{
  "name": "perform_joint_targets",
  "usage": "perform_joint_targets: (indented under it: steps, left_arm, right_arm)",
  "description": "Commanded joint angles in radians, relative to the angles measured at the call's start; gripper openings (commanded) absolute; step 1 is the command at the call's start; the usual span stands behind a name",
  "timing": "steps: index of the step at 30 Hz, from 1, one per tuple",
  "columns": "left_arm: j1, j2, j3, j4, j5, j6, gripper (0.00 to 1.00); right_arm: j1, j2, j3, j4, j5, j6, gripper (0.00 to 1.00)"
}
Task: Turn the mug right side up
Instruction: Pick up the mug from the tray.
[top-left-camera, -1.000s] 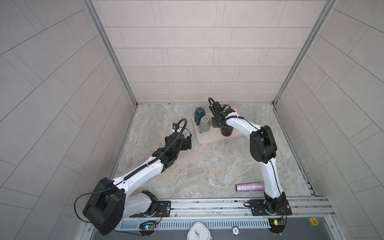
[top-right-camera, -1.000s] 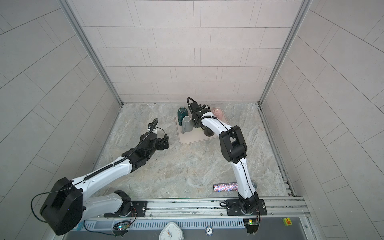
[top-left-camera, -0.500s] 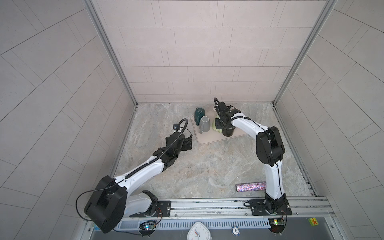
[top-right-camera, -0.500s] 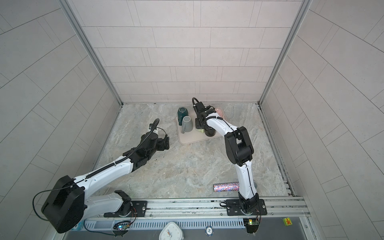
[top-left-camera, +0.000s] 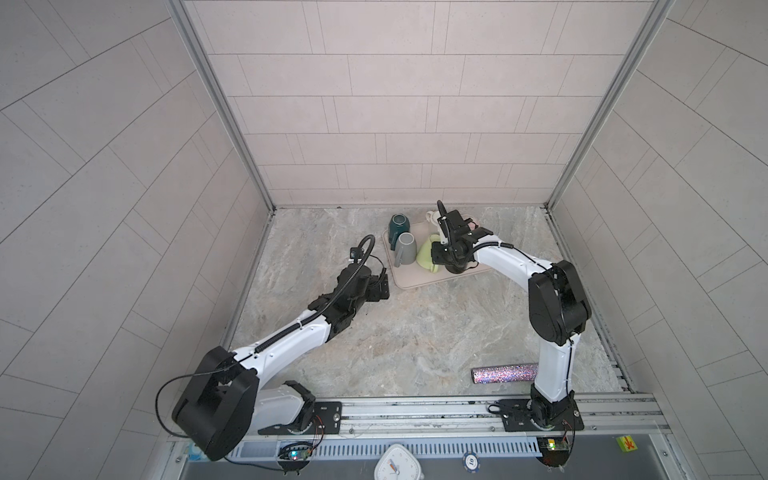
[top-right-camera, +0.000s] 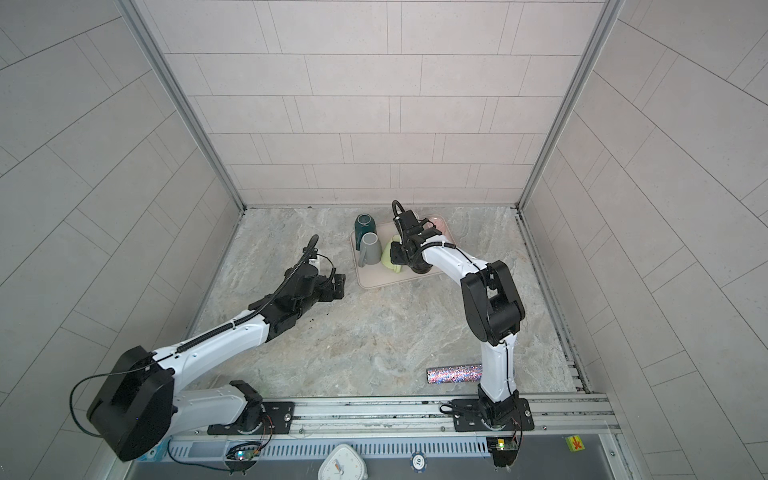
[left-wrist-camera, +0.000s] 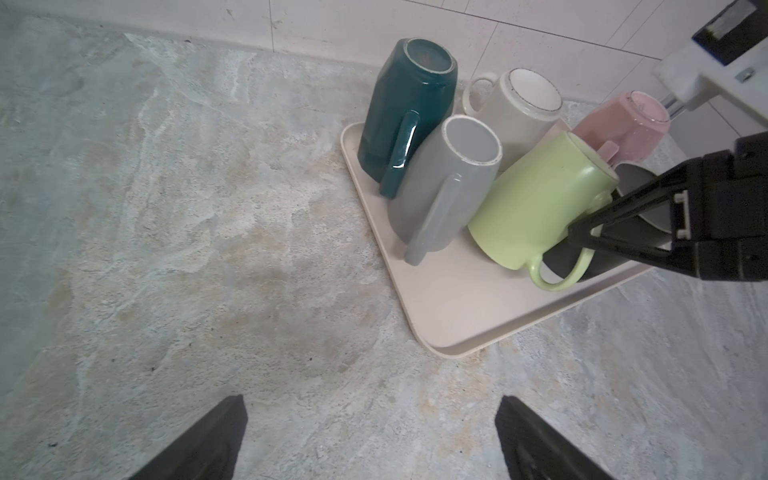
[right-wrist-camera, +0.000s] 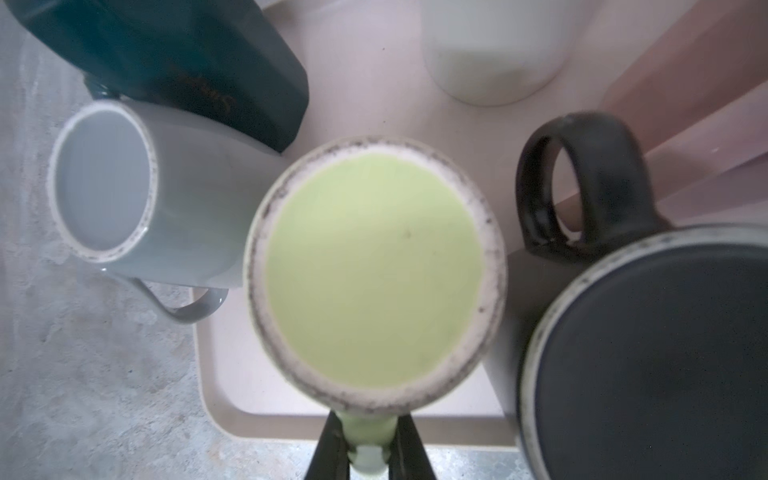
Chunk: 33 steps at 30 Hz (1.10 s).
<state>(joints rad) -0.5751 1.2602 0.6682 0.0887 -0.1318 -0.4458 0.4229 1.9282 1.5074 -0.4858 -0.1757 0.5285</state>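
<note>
The tray (top-left-camera: 419, 279) lies at 12 o'clock on the surface (top-left-camera: 415, 332), close to the back wall. Six mugs crowd it.

The green mug (left-wrist-camera: 536, 199) sits near the tray's middle, just beside the grey mug (left-wrist-camera: 449, 183) at its 9 o'clock. It is tilted, with its base up and its mouth slanting down toward the tray. Whether its rim touches the tray I cannot tell. The right arm (top-left-camera: 503, 259) reaches over the tray from 4 o'clock, and its jaws are clamped on the green mug's handle. The right wrist view shows one finger (right-wrist-camera: 332, 449) on each side of the handle and the mug's unglazed base ring facing the camera.

The other five mugs are all mouth down:
- The teal mug (left-wrist-camera: 407, 95) is at 10 o'clock on the tray, at its edge.
- The cream mug (left-wrist-camera: 523, 104) is at 12 o'clock.
- The pink mug (left-wrist-camera: 619, 124) is at 1 o'clock.
- The black mug (right-wrist-camera: 656, 353) is at 5 o'clock, close against the green one.
- The grey mug stands in front of the teal mug.

The left arm (top-left-camera: 291, 336) stretches in from 7 o'clock. Its jaws stand wide apart and empty, just off the tray's corner at 8 o'clock.

A glitter tube (top-left-camera: 505, 372) lies at 5 o'clock on the surface, beside the right arm's base.
</note>
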Motion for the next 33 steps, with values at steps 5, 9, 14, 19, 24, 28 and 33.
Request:
perform_joint_targets:
  steps: [5, 9, 14, 19, 24, 28, 33]
  left_arm:
    - [-0.014, 0.057, 0.045, 0.076, 0.100, -0.090, 1.00]
    - [-0.025, 0.083, 0.054, 0.098, 0.120, -0.111, 0.95]
    - [-0.031, 0.106, 0.078, 0.123, 0.146, -0.140, 0.88]
    - [-0.031, 0.129, 0.061, 0.238, 0.183, -0.226, 0.89]
    - [-0.031, 0.159, 0.040, 0.376, 0.246, -0.312, 0.89]
    - [-0.031, 0.171, 0.026, 0.469, 0.270, -0.348, 0.88]
    - [-0.031, 0.183, 0.028, 0.558, 0.288, -0.365, 0.85]
  right_arm:
    - [-0.001, -0.121, -0.040, 0.150, -0.065, 0.034, 0.00]
    - [-0.001, -0.143, -0.068, 0.169, -0.077, 0.037, 0.00]
    - [-0.002, -0.174, -0.096, 0.195, -0.089, 0.044, 0.00]
    - [-0.002, -0.216, -0.118, 0.224, -0.111, 0.056, 0.00]
    - [-0.001, -0.281, -0.166, 0.308, -0.144, 0.071, 0.00]
    - [-0.002, -0.338, -0.229, 0.421, -0.161, 0.099, 0.00]
    - [-0.004, -0.394, -0.305, 0.563, -0.184, 0.147, 0.00]
